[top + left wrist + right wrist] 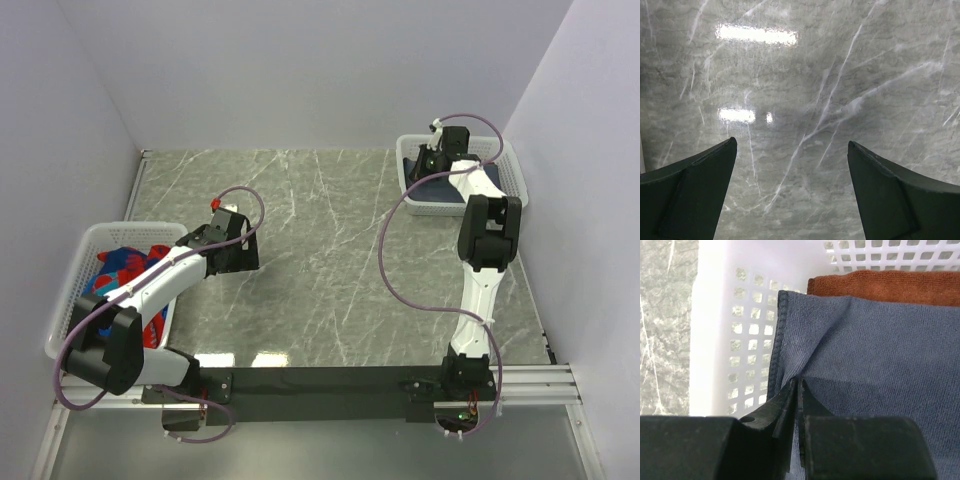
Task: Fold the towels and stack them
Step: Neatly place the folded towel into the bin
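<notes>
A slate-blue towel lies in the white mesh basket at the back right, on top of a rust-brown towel whose edge shows behind it. My right gripper is shut on a pinched fold of the blue towel near its stitched left edge. From above, the right gripper reaches down into that basket over the blue towel. Red and blue patterned towels are heaped in the left basket. My left gripper hangs open over bare marble, nothing between its fingers.
The grey marble table lies between the two baskets. The right basket sits in the back right corner against the wall. The left gripper hovers just right of the left basket. A black rail runs along the near edge.
</notes>
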You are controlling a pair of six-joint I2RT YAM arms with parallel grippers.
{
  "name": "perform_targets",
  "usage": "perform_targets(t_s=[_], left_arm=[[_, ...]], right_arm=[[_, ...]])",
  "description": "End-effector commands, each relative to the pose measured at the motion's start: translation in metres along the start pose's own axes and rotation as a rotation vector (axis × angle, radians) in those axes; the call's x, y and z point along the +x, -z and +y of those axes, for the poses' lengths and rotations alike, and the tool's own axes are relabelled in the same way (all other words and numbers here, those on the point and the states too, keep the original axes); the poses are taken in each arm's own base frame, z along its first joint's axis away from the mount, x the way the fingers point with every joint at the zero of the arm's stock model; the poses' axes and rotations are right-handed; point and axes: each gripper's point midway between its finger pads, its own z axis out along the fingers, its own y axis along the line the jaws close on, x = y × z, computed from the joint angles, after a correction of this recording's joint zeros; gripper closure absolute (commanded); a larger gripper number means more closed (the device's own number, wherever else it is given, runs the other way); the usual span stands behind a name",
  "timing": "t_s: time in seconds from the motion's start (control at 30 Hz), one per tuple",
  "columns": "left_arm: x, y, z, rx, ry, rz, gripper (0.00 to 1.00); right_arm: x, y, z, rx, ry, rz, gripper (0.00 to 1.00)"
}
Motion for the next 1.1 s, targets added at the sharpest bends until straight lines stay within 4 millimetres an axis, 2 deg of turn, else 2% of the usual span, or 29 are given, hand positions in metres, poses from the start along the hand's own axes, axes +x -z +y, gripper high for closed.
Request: perform_targets(t_s=[0.0, 0.13, 0.2, 0.23, 0.27, 0.37, 0.47, 0.73, 0.83, 0.9, 0.93, 1.0, 1.07], left_arm=[[-0.023, 0.011, -0.009, 0.046, 0.009, -0.070, 0.02], [-0.022, 0.011, -0.009, 0.050, 0.007, -0.069, 0.03], [-0.023, 0.011, -0.009, 0.050, 0.009, -0.070, 0.03], [-0.022, 0.011, -0.009, 0.048, 0.008, -0.070, 0.03], [-0.023, 0.012, -0.009, 0.049, 0.008, -0.072, 0.02], [-0.023, 0.012, -0.008, 0.045, 0.008, -0.072, 0.03], [-0.023, 0.011, -0.009, 0.048, 0.006, -0.071, 0.03], [-0.021, 0.009, -0.009, 0.046, 0.004, -0.064, 0.03], [-0.022, 0.009, -0.009, 0.046, 0.001, -0.064, 0.03], [-0.022, 0.009, -0.008, 0.044, 0.004, -0.065, 0.03], [-0.021, 0.009, -0.009, 0.046, 0.001, -0.062, 0.03], [-0.022, 0.010, -0.009, 0.047, 0.002, -0.065, 0.03], [-0.021, 0.009, -0.009, 0.046, 0.003, -0.062, 0.03]], right_arm=[[-0.030, 0.030, 0.019, -0.023, 0.047, -0.083, 0.88], [-0.037, 0.039, 0.032, -0.070, 0.060, -0.096, 0.87], [-0.042, 0.042, 0.023, -0.012, 0.047, -0.122, 0.86], [-0.051, 0.049, 0.022, 0.007, 0.047, -0.155, 0.85], [-0.049, 0.049, 0.019, 0.029, 0.034, -0.162, 0.85], [-0.068, 0.057, 0.018, 0.054, 0.041, -0.227, 0.85], [-0.073, 0.051, 0.018, 0.050, 0.031, -0.224, 0.85], [-0.066, 0.023, 0.000, 0.092, -0.023, -0.213, 0.85], [-0.069, 0.014, 0.002, 0.068, -0.029, -0.212, 0.85], [-0.061, 0.003, 0.002, 0.049, -0.036, -0.184, 0.85], [-0.066, 0.003, 0.004, 0.043, -0.033, -0.190, 0.85], [-0.058, -0.005, 0.002, 0.035, -0.026, -0.157, 0.85], [-0.058, -0.007, 0.005, 0.012, -0.010, -0.150, 0.85]])
